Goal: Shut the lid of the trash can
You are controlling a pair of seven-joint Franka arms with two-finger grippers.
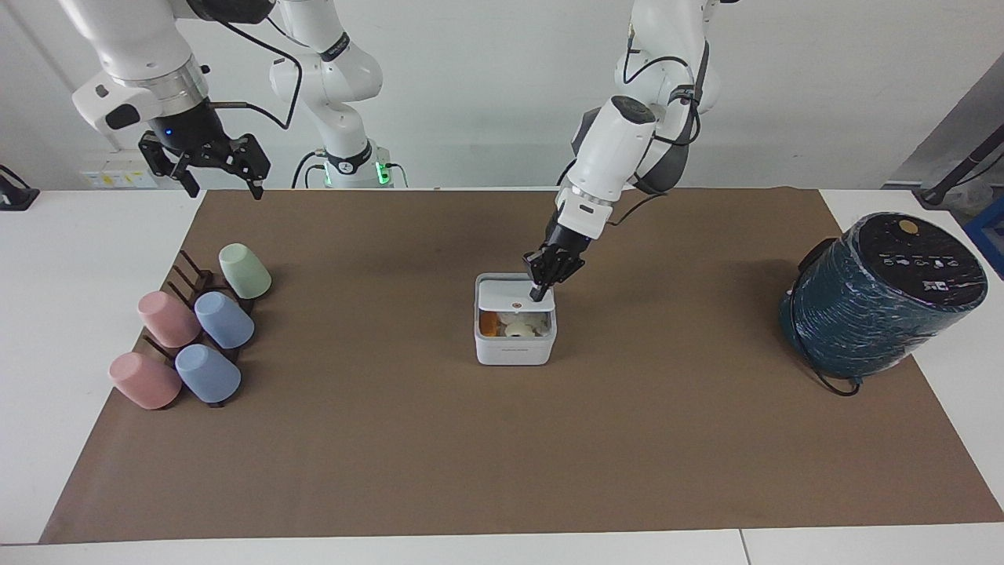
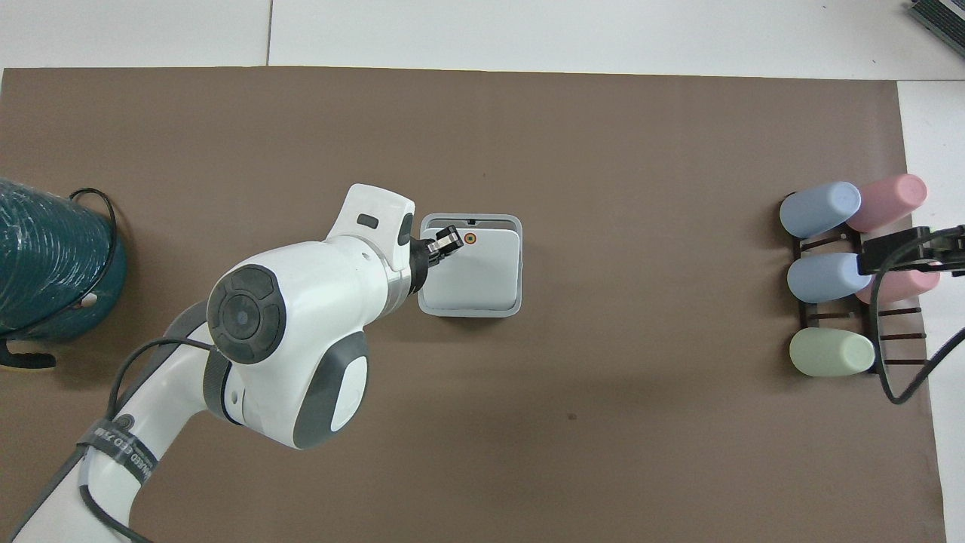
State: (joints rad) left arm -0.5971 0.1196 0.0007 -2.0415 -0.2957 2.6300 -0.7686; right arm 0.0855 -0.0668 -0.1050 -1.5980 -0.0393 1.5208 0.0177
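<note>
Facing view: left gripper angled down, fingers together, tip on lid (half lowered)

A small white square trash can of smooth, seemingly plastic finish sits on a matt brown paper-like mat; the large teal cylinder wears glossy, wrinkled wrap.

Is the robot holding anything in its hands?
No. The left gripper only presses its tip down on the lid of the trash can, near the orange dot. The right gripper waits open, holding nothing.
</note>
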